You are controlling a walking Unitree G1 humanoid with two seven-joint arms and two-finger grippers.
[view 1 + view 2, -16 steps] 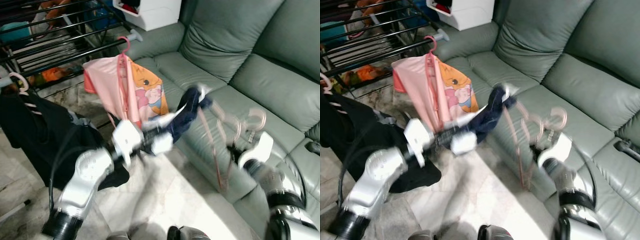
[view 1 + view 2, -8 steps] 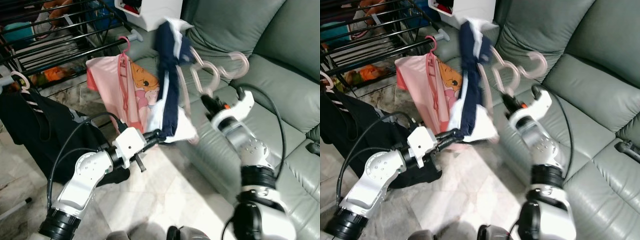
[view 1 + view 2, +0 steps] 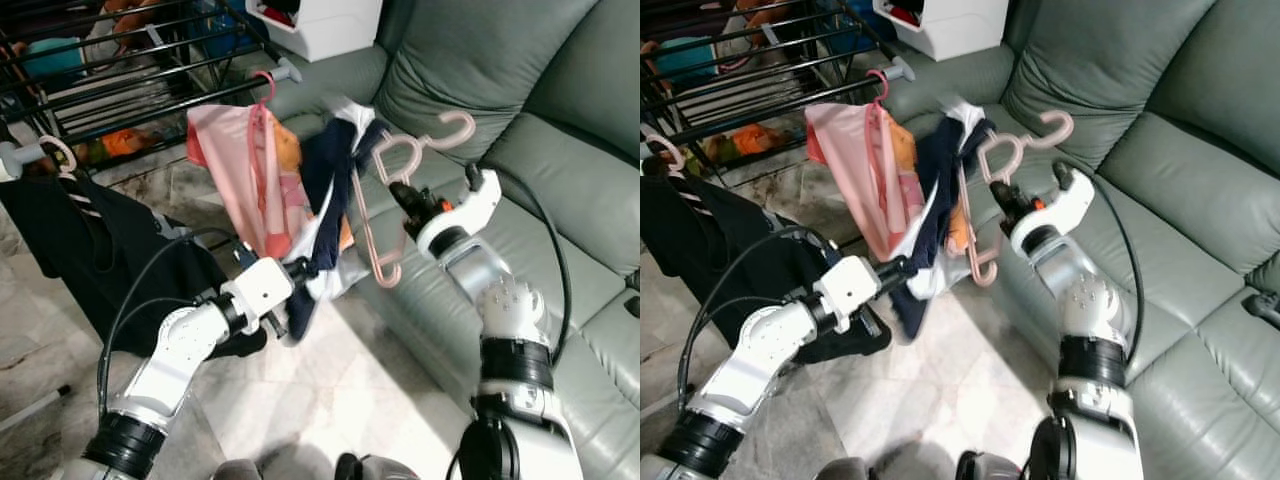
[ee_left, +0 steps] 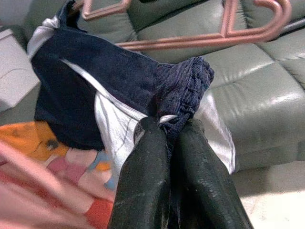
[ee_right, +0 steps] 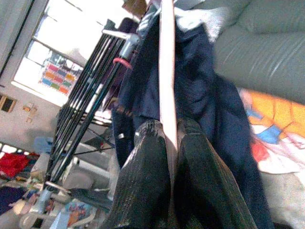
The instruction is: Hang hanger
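A grey-green sofa (image 3: 560,130) is filling the right of the scene, and a black drying rack (image 3: 130,70) is standing at the upper left, with a pink garment (image 3: 235,160) on its own hanger dangling from the end of one rail. Between the two, a navy and white garment (image 3: 325,200) is draped over a pink hanger (image 3: 375,215), carried in the air in front of the sofa — just beside the pink garment, not yet on the rack. The right hand (image 3: 408,200) is pinching the hanger's loop below the hook, fingers pressed together on it. The left hand (image 4: 169,131) is nipping a fold of the navy cloth low down, steadying it.

The step seems to be bringing the hook (image 3: 455,128) to a rail. To do it well, the right hand probably needs to turn the hook towards the rack and lift it above a bare stretch of rail — while the left hand is keeping the cloth from sliding off
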